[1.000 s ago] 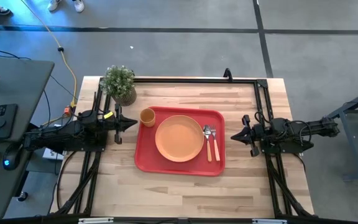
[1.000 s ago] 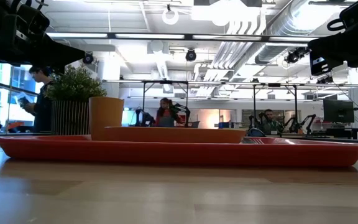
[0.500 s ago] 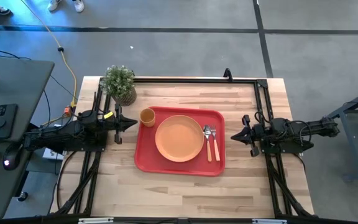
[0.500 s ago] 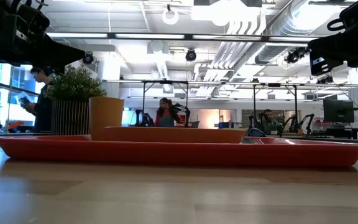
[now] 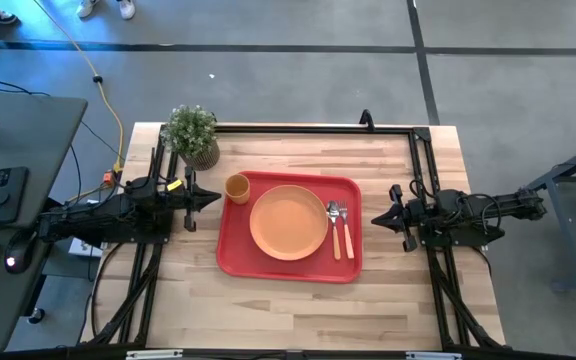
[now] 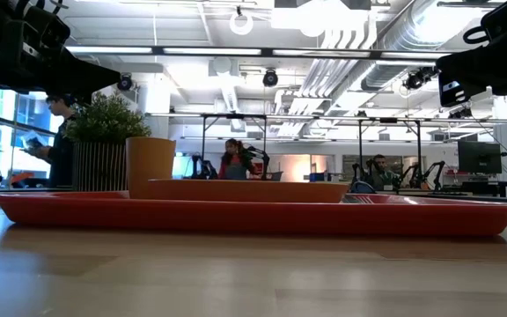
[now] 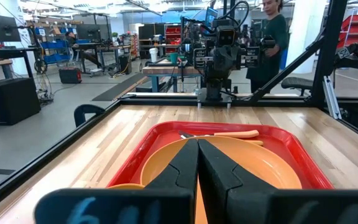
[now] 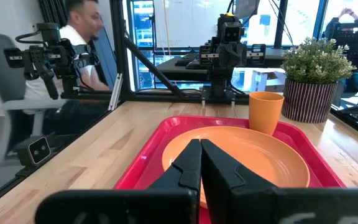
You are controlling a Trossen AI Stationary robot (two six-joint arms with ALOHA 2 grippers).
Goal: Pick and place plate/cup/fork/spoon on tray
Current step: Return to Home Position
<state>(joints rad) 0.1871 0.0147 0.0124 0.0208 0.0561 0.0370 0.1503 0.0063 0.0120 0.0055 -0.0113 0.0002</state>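
Red tray [image 5: 288, 265] (fully laden) between both closed hands

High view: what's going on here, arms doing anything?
Nothing is being handled. The tray lies mid-table with the plate at its centre, the cup in its corner nearest the potted plant, and the fork and spoon side by side next to the plate. The left gripper and right gripper are both shut and empty, parked off opposite ends of the tray. The setting looks complete.
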